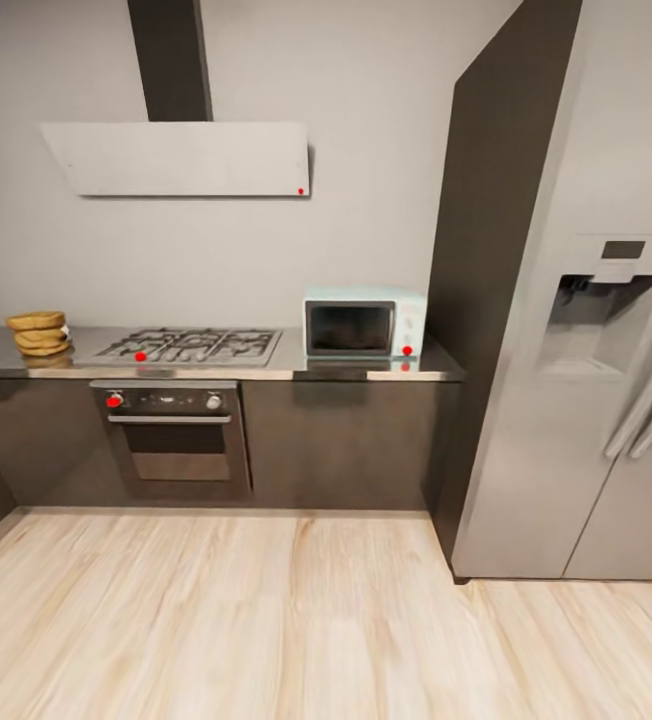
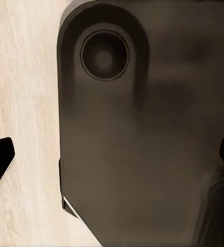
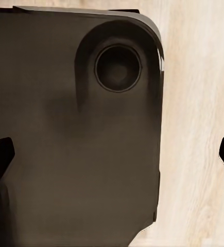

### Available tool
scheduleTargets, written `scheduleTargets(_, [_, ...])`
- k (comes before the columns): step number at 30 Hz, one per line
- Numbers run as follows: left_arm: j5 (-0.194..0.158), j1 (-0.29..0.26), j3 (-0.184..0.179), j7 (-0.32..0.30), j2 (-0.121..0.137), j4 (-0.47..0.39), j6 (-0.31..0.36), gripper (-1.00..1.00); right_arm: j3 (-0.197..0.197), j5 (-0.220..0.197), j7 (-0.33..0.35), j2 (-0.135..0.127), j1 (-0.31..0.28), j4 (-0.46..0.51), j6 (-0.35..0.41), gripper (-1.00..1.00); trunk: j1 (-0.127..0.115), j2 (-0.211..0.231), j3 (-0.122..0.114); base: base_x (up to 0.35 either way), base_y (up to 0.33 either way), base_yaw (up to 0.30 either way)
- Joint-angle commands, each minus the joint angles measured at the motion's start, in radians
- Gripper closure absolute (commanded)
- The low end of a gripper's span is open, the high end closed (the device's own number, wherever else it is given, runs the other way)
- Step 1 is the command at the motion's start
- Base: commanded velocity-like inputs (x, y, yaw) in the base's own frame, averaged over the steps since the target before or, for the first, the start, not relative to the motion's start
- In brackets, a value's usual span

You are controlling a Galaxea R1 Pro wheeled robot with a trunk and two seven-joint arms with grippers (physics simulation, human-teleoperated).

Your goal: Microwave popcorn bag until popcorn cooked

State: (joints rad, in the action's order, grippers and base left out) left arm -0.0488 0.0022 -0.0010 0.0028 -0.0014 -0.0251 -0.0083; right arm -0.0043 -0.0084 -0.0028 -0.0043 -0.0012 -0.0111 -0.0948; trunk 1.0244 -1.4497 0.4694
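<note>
Head view from across the room: the pale mint-blue boxy microwave (image 1: 364, 323), dark door shut, sits at the right end of the long grey brushed-steel countertop (image 1: 266, 368), beside a tall steel fridge (image 1: 586, 380). Left of it lies a gas hob (image 1: 191, 346) above a black built-in oven (image 1: 176, 432). At the far left end stands a squat tan-yellow stack (image 1: 38, 334), likely the popcorn bag, too small to tell. Both wrist views look down on the robot's dark base (image 2: 142, 144) over light wood plank floor (image 1: 266, 620); the left gripper (image 2: 114, 164) and right gripper (image 3: 114, 162) have their fingertips spread wide, holding nothing.
</note>
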Motion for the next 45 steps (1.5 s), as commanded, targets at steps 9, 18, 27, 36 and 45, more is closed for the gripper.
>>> scheduleTargets(9, [-0.006, 0.0, -0.001, 0.0, 0.0, -0.001, 0.001, -1.0, 0.001, 0.004, 0.0, 0.001, 0.0, -0.001, -0.005, -1.0, 0.001, 0.0, 0.001, 0.332, 0.0, 0.0])
scheduleTargets(18, [-0.006, 0.0, -0.001, 0.0, 0.0, -0.001, 0.001, -1.0, 0.001, 0.005, 0.0, 0.001, 0.0, -0.001, -0.005, -1.0, 0.001, 0.0, 0.001, 0.332, 0.0, 0.0])
scheduleTargets(27, [-0.006, 0.0, -0.001, 0.0, 0.0, -0.001, -0.001, -1.0, 0.001, 0.004, 0.0, 0.0, 0.0, -0.001, -0.005, -1.0, 0.001, 0.0, 0.001, 0.332, 0.0, 0.0])
scheduleTargets(36, [-0.006, 0.0, -0.001, 0.0, 0.002, -0.001, -0.007, -1.0, 0.001, 0.004, 0.0, 0.001, 0.0, -0.001, -0.006, -1.0, 0.001, 0.0, 0.001, 0.332, 0.0, 0.0])
scheduleTargets(45, [-0.006, 0.0, 0.001, 0.0, 0.003, -0.001, -0.009, -1.0, 0.001, 0.004, 0.0, 0.0, 0.0, -0.001, -0.005, -1.0, 0.001, 0.0, 0.001, 0.332, 0.0, 0.0])
